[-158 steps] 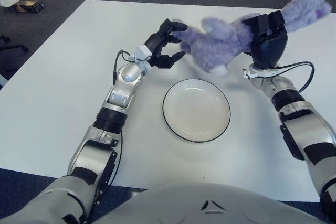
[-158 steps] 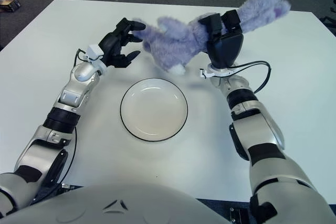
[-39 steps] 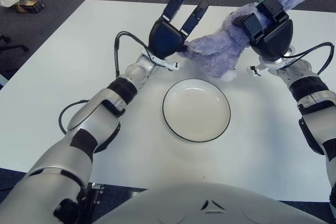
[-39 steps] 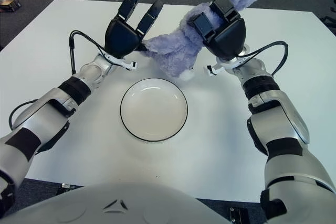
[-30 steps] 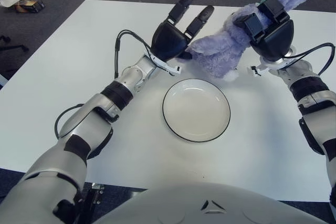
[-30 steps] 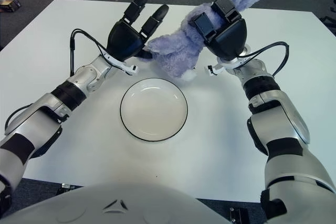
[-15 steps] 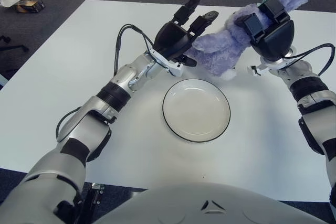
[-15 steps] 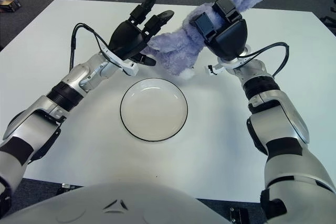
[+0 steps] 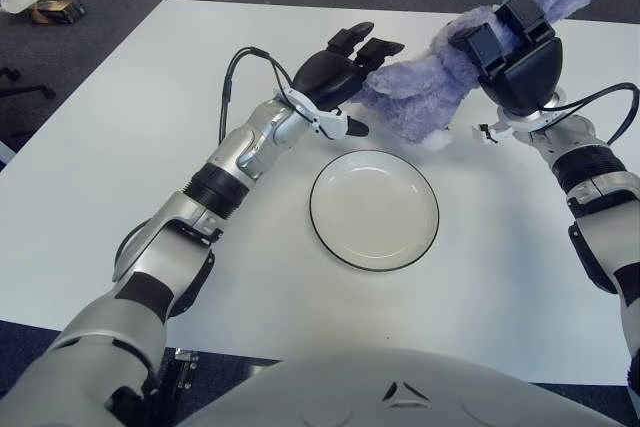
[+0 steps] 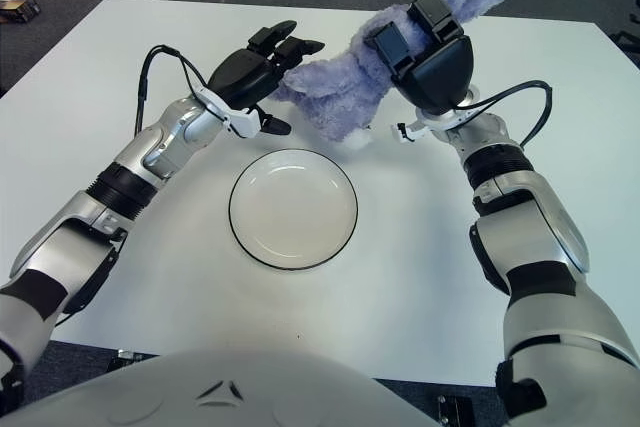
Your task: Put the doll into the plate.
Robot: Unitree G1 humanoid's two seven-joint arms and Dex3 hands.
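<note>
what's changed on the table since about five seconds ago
The left robot hand moved sideways, turned over and now lies against the fluffy purple plush doll's lower end. The right robot hand lifted and tilted the doll it grips, so the doll's far end points higher. The round white plate stayed put, empty.

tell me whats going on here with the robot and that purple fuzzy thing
The right hand grips a purple plush doll and holds it above the white table, behind the plate. The left hand, fingers spread, reaches to the doll's lower end, touching or nearly so. The plate has nothing in it, so the doll is not yet placed.
</note>
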